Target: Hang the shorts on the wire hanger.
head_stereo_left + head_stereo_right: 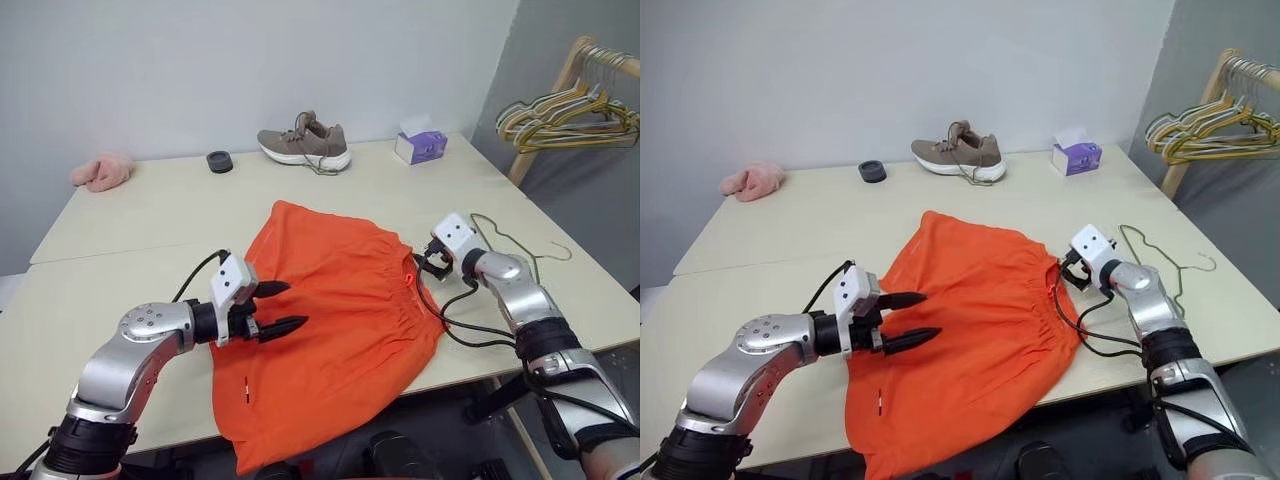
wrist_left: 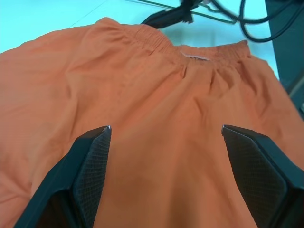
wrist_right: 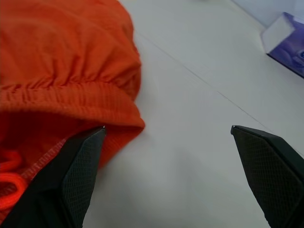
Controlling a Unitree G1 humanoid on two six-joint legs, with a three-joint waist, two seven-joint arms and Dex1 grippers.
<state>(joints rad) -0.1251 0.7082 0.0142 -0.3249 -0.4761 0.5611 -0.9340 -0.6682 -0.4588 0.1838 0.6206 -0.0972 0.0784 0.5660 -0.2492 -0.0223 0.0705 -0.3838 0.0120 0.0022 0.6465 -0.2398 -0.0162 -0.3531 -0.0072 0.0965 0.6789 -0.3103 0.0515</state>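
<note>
The bright orange shorts (image 1: 340,320) lie spread flat on the cream table (image 1: 150,215), the gathered waistband toward the right. My left gripper (image 1: 285,307) hovers open over the left part of the fabric, nothing between its black fingers (image 2: 90,166). At the waistband's far corner my right gripper (image 1: 420,263) is open, one fingertip against the orange hem (image 3: 118,118) and the other over bare table. The thin olive wire hanger (image 1: 510,240) lies flat on the table just right of that gripper, hook pointing to the table's right edge.
A brown sneaker (image 1: 305,145), a purple tissue box (image 1: 420,146), a small black round thing (image 1: 219,161) and a pink fluffy item (image 1: 102,171) sit along the table's back. A bunch of coloured hangers (image 1: 565,115) hangs on a wooden rack at right. The shorts' lower hem droops over the front edge.
</note>
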